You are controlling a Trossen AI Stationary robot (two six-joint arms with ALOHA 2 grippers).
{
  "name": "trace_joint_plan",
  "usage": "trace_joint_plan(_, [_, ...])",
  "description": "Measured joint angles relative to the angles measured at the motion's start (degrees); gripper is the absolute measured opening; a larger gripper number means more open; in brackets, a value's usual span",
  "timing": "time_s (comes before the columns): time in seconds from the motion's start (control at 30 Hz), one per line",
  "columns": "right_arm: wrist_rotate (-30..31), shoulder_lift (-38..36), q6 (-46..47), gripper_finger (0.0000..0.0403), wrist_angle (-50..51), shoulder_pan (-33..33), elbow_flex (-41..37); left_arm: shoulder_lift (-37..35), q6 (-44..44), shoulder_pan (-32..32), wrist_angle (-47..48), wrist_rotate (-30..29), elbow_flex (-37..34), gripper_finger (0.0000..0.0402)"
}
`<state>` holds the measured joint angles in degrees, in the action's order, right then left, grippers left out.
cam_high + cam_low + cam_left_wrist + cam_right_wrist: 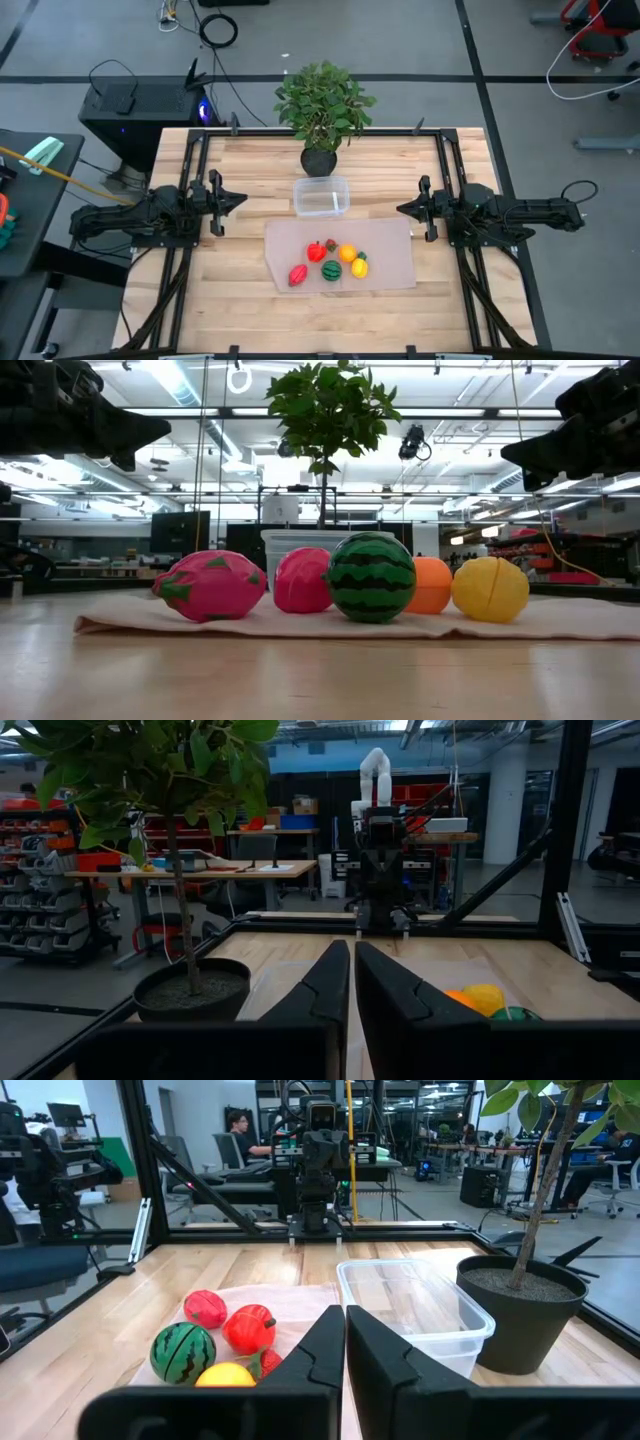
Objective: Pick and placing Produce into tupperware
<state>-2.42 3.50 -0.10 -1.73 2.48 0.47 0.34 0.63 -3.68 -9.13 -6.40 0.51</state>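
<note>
Several toy produce pieces lie on a pinkish cloth mat [340,255]: a pink dragon fruit [210,586], a red piece [302,580], a striped watermelon [371,577], an orange [432,585] and a yellow piece [490,589]. The clear tupperware [321,196] stands open on the table between the mat and the potted plant, with nothing inside it in the right wrist view [415,1305]. My left gripper [238,198] hovers at the table's left side, shut. My right gripper [402,209] hovers at the right side, shut. Both are raised above the table and far from the produce.
A leafy potted plant [322,110] stands at the table's far edge just behind the tupperware. A black metal frame [440,150] runs along the table's sides. Bare wood lies on both sides of the mat and along the near edge.
</note>
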Motion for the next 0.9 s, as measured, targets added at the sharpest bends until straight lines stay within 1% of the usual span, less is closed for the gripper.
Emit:
trace_joint_plan(0.43, [0.0,0.0,0.02,0.0021,-0.01,0.0,0.0,0.02,0.02,0.0,-0.01,0.01,0.0,0.0036])
trace_joint_plan(0.9, [0.0,0.0,0.04,0.0021,-0.01,0.0,0.0,0.02,0.02,0.01,0.0,0.0,0.0,0.0024])
